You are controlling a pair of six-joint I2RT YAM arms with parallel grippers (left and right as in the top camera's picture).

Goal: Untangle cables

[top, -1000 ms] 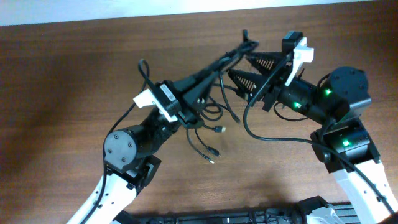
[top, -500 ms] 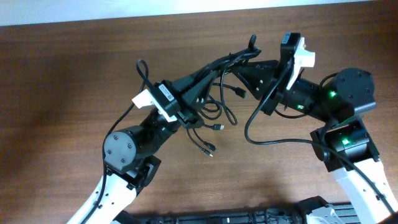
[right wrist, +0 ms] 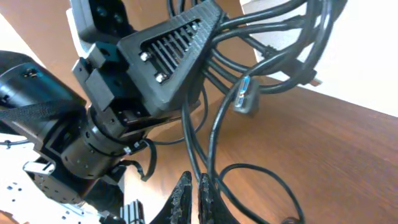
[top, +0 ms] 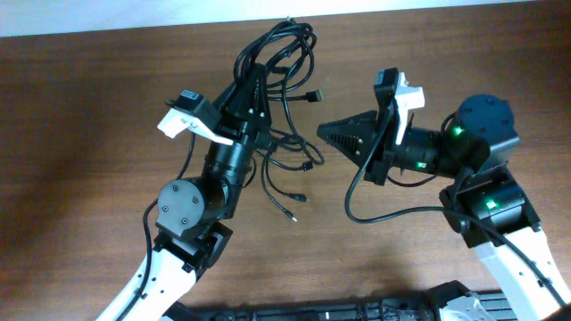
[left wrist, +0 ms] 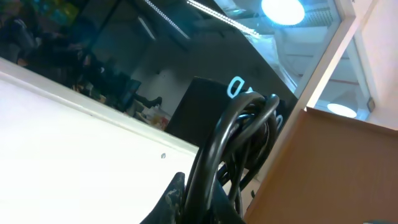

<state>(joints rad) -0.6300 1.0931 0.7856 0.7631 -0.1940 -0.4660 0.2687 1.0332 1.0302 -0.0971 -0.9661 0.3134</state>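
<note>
Black glossy cables (left wrist: 209, 152) — looped, bundled — pinched between ribbed left fingers (right wrist: 171, 53).

The left arm (top: 181, 212) and right arm (top: 486, 192) have white lower links, round black joints and white wrist brackets (top: 181, 122). Green lights (top: 458, 132) glow on the right; a ribbed black finger (right wrist: 169, 51) shows screws.

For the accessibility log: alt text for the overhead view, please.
The left end effector grips a bundle of black cables over a wooden table, with loose plug ends trailing beside it. The right end effector, shut, points toward the bundle from the right.
</note>
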